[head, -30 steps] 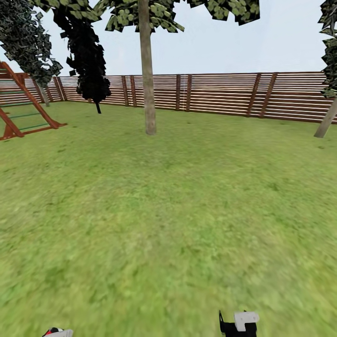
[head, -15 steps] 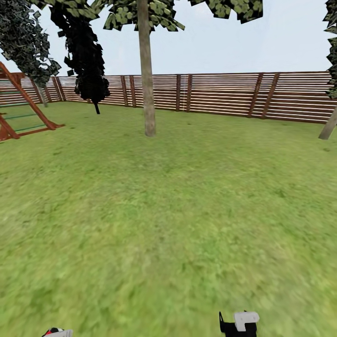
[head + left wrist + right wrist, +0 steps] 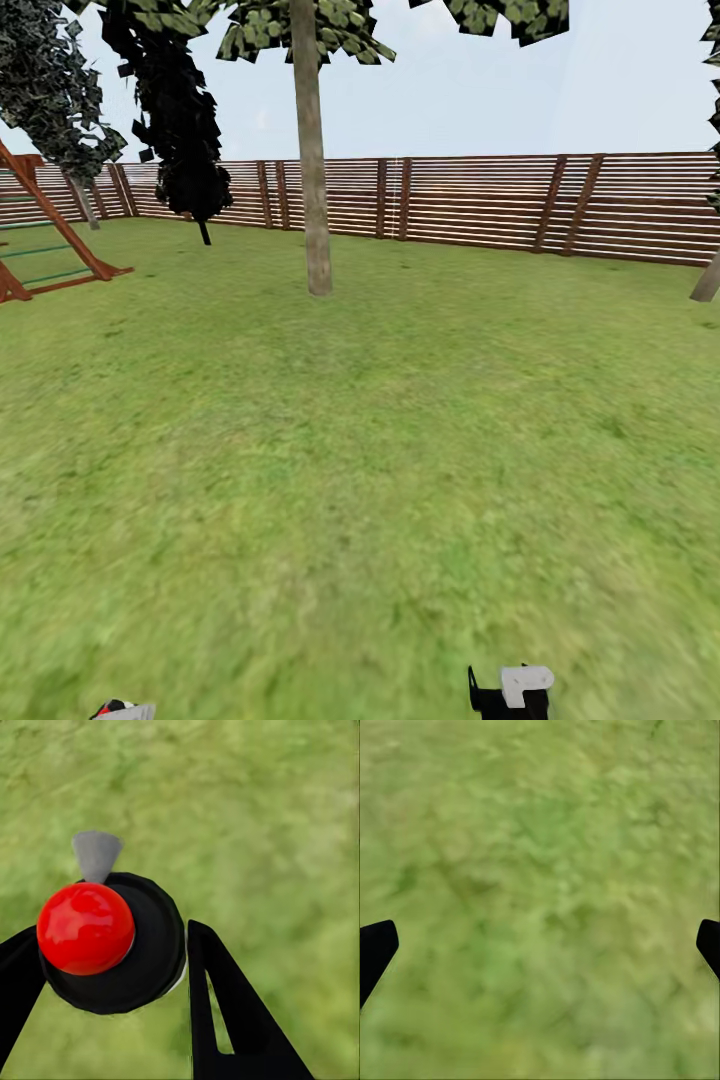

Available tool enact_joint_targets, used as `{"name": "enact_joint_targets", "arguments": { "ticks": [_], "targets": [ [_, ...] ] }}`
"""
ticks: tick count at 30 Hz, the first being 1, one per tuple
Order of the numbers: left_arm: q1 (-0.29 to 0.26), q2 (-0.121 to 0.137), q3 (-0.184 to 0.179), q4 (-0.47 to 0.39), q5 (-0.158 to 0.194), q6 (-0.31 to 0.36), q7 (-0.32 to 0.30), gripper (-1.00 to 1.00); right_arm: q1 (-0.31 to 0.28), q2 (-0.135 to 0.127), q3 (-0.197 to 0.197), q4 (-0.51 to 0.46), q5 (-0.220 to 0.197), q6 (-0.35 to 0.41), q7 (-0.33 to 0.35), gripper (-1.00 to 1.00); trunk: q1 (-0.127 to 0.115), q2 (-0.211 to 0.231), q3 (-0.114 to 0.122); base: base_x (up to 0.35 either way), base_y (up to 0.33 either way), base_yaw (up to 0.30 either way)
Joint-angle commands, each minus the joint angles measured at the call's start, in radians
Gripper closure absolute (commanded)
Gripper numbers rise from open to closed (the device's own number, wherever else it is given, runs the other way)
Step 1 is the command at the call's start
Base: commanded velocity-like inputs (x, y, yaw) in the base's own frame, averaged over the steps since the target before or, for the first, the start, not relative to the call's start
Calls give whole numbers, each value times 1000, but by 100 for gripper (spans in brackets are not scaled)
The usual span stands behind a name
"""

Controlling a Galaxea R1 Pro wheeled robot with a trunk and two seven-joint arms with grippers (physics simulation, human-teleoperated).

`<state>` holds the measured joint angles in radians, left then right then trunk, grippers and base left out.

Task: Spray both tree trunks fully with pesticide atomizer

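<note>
- Holding the pesticide atomizer (image 3: 112, 941) in my left claw (image 3: 105, 971): on the left wrist camera its black round body with red knob and grey nozzle sits between the two black fingers (image 3: 225, 1012), clasped from both sides and lifted off the floor (image 3: 360, 480).
- Right claw (image 3: 540, 945): spread wide, fingertips (image 3: 375, 949) at opposite edges of the right wrist camera, nothing but grass between them.
- Head camera: one tree trunk (image 3: 312, 170), straight and grey-brown, stands at about 12 o'clock, well apart from me across the lawn; a second leaning trunk (image 3: 706, 282) sits at roughly 2 o'clock by the fence (image 3: 480, 200).
- A black-leaved cypress (image 3: 180, 110) and a red-brown play frame (image 3: 50, 240) lie at 10 to 11 o'clock.
- Progress, as I judge it: pickup is done; neither trunk shows any visible coating, so both sprayings remain.
- Next, I expect to close on the nearer trunk before aiming the nozzle.
</note>
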<state>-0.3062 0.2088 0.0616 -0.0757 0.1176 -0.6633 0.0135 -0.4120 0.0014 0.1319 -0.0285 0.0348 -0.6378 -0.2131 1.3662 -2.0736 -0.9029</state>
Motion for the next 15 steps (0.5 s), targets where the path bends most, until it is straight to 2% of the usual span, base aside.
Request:
{"name": "enact_joint_targets", "arguments": {
  "ticks": [1,15],
  "targets": [
    [-1,0,6,1,-1,-3,-2,100,-1,0,8,1,4,0,-11,-100,0,0,-1,340,0,0],
    [-1,0,6,1,-1,-5,-2,100,-1,0,8,1,4,0,-11,-100,0,0,-1,340,0,0]
  ]
}}
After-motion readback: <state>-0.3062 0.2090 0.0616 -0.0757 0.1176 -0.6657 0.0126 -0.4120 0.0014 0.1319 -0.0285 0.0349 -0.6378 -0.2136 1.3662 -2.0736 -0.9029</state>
